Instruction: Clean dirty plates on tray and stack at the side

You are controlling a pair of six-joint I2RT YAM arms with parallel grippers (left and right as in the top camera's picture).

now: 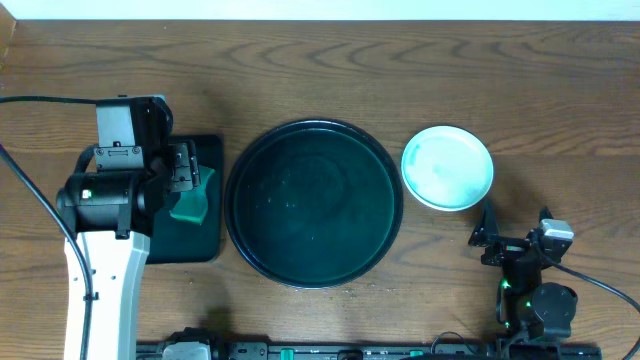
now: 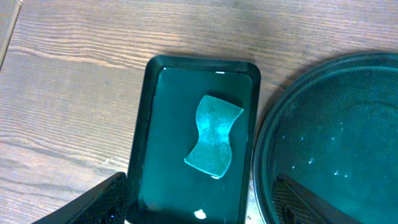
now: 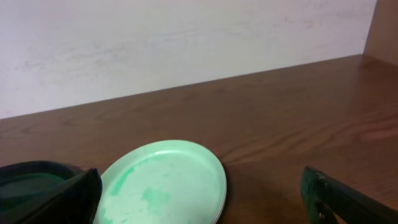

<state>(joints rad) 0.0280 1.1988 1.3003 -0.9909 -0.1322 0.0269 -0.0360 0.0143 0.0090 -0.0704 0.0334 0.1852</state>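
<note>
The big round black tray (image 1: 313,203) lies mid-table with nothing on it; its rim (image 2: 267,155) also fills the right of the left wrist view. A single plate sits on the table to its right. It is pale mint with faint green streaks (image 3: 165,183). My right gripper (image 1: 515,225) hovers near the front edge just short of the plate, open, its fingers either side of the plate's near rim (image 3: 202,205). My left gripper (image 1: 186,178) hovers open and empty (image 2: 199,208) over the small tray.
A small rectangular dark green tray (image 2: 140,137) lies left of the round tray, holding a teal sponge (image 2: 214,144) (image 1: 190,207). A cable trails across the table at the left (image 1: 30,200). A pale wall stands behind the table (image 3: 186,43).
</note>
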